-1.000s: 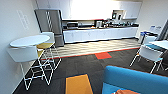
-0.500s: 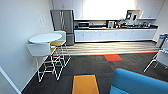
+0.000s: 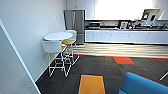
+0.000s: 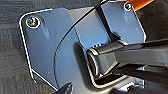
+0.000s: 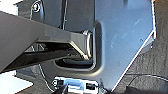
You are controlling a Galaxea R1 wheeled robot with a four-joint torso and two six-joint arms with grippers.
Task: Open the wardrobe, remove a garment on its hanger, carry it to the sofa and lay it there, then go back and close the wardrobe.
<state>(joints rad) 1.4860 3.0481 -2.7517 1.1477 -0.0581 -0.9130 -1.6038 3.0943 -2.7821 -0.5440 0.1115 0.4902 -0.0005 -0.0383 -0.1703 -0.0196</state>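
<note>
A corner of the bright blue sofa (image 3: 142,85) rises at the lower right of the head view, close in front of me. In the left wrist view, dark carpet and a sliver of orange (image 4: 140,3) lie beneath my arm's plate. The right wrist view looks down on dark carpet (image 5: 150,72) past the plate.
A round white table (image 3: 58,36) with white stools (image 3: 53,47) stands by the left wall. A steel fridge (image 3: 74,25) and a long white kitchen counter (image 3: 125,36) line the back. An orange carpet tile (image 3: 91,84) lies just ahead. A white slanted panel (image 3: 15,75) fills the near left.
The whole head picture has shifted right, so the camera has turned left. The table, the fridge and the sofa corner now sit further right in it.
</note>
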